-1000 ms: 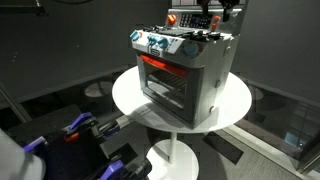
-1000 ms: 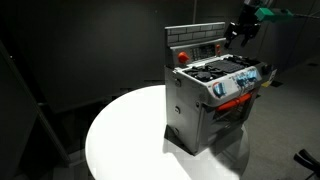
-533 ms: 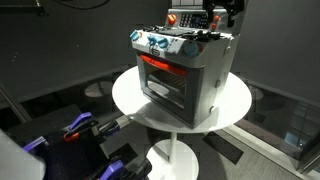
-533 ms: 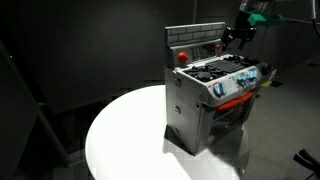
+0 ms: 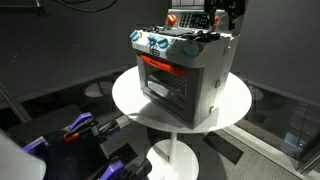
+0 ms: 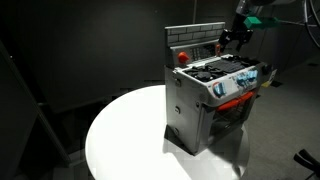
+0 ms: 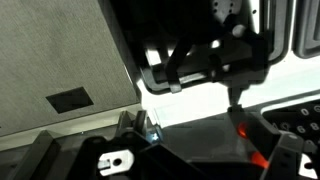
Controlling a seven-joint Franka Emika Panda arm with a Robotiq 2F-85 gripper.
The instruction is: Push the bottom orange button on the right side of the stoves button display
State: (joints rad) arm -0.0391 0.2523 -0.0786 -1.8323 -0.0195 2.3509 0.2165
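A grey toy stove point(image 5: 185, 70) stands on a round white table point(image 5: 235, 105); it also shows in an exterior view point(image 6: 205, 100). Its upright back panel point(image 6: 195, 38) carries the button display. My gripper point(image 5: 222, 16) hangs over the stove's back right corner, close to that panel, also seen in an exterior view point(image 6: 238, 34). In the wrist view the gripper point(image 7: 235, 98) looks open and empty, its tip just above two glowing orange buttons: an upper one point(image 7: 241, 128) and a lower one point(image 7: 259, 158). I cannot tell whether the tip touches either.
A red button point(image 6: 182, 57) sits on the left of the back panel. Blue knobs point(image 5: 157, 44) line the stove's front above the orange-lit oven door point(image 5: 163, 80). Dark curtains surround the table. Purple and black gear point(image 5: 75, 130) lies on the floor.
The gripper has shifted slightly down and toward the back panel since a second ago. It has hardly moved in the last half second.
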